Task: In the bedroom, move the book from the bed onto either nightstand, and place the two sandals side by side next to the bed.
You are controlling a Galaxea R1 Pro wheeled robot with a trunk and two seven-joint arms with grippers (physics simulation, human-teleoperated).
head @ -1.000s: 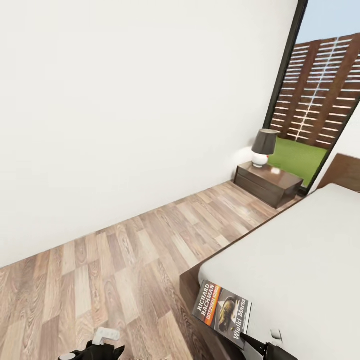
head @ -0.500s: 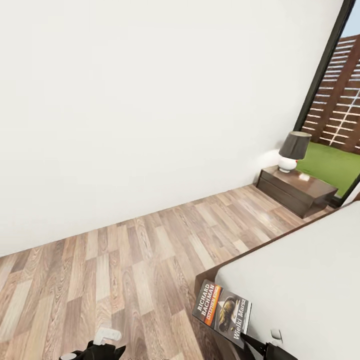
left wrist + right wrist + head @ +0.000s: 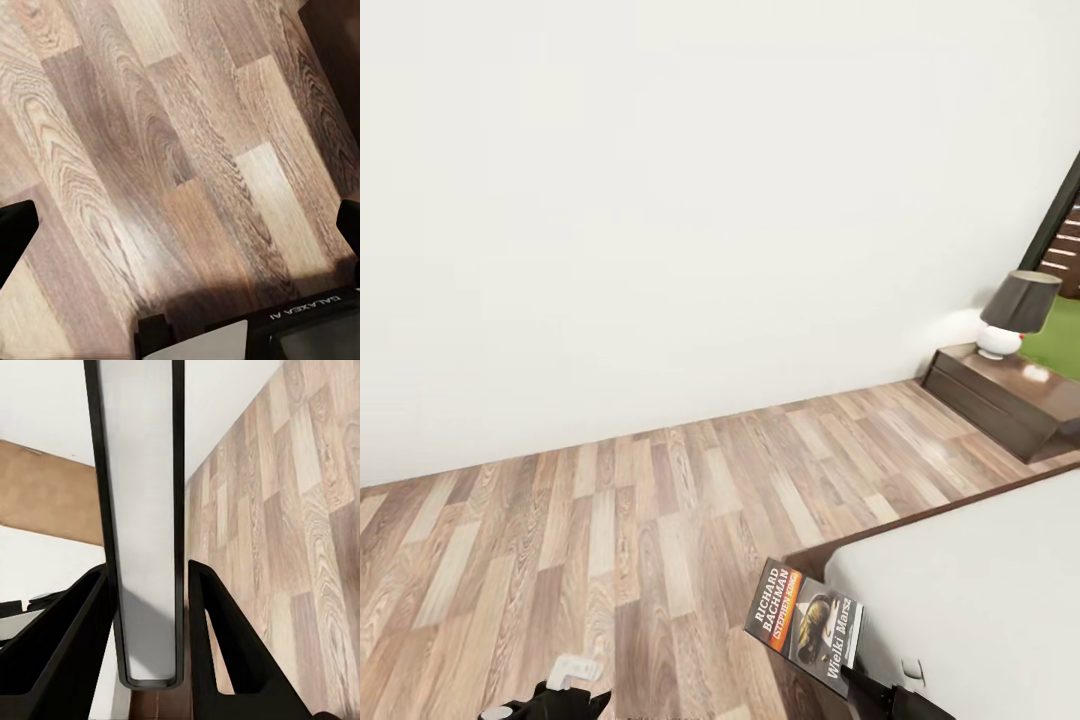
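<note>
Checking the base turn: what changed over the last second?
The camera swung left: the nightstand, lamp and bed slid toward the head view's right edge, the window nearly gone. The book stays clamped in the right tool, same place; the left tool is unchanged.

A lamp (image 3: pixel 1015 312) with a dark shade and white base stands near the white wall (image 3: pixel 690 200).

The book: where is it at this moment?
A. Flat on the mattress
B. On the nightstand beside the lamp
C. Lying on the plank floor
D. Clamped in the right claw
D: the right wrist view shows the book edge-on between the right claw's fingers, and the head view shows it raised above the bed corner.
</note>
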